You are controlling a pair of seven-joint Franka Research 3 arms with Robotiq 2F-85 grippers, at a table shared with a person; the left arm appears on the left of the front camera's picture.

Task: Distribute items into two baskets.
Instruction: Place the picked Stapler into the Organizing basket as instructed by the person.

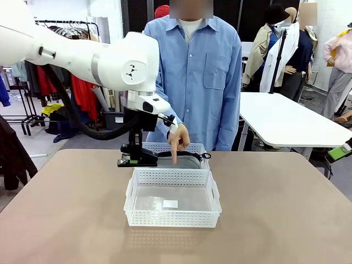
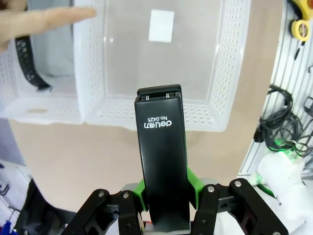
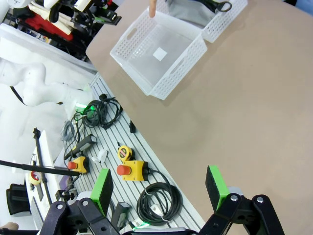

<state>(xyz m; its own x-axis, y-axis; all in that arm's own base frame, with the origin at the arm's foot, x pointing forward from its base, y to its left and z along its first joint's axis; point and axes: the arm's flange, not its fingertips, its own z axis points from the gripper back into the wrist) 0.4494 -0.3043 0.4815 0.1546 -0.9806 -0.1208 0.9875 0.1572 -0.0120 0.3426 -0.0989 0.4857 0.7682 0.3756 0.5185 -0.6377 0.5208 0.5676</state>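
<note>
Left claw (image 2: 166, 196) clamped on stapler (image 2: 162, 161), above labelled basket (image 2: 215, 73) edge, right claw (image 3: 161, 188) wide

Near basket (image 1: 172, 206): on the tabletop (image 1: 286, 220), middle, on the robot's side.
Far basket (image 1: 190, 148): directly behind the near one, touching it, on the person's side.
Waist bag (image 1: 184, 160): inside the far basket.
Stapler (image 1: 131, 159): in the left gripper (image 1: 132, 158), above the baskets' left edge.
Person's hand (image 1: 177, 140): over the far basket, finger down.
Right gripper (image 3: 161, 193): over the tabletop's edge, well apart from the baskets.
</note>
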